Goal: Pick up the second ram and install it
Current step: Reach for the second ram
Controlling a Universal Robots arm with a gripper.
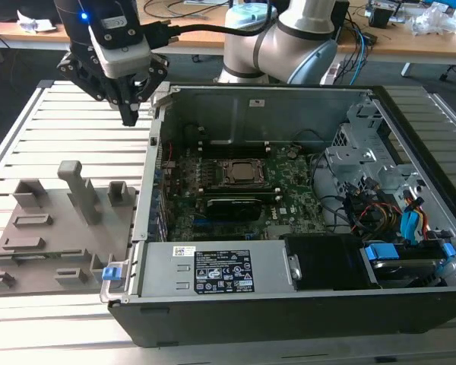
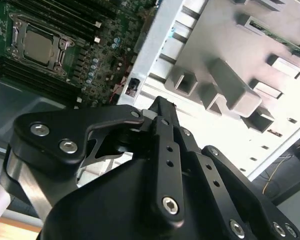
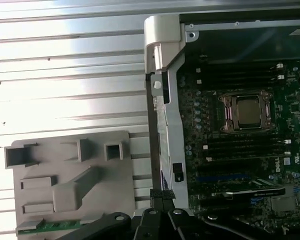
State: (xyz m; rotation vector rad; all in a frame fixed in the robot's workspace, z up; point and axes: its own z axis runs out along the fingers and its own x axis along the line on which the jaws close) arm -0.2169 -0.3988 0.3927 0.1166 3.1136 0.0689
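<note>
Claw [image 1: 130,118] closed on nothing, hanging well apart from the second ram [image 3: 45,226] lying in the gray tray [image 3: 92,150].

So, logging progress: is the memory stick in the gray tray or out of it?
In the tray. The green memory stick lies in an edge slot of the gray tray; the hand hangs apart from it.

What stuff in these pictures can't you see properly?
- The second ram: in the first wrist view just a thin green edge shows; the gray holder hides its chips and label.
- Memory slots: in the exterior view, too small to tell which are filled.
- Table under the arm: in the second wrist view the gripper blocks it.
</note>
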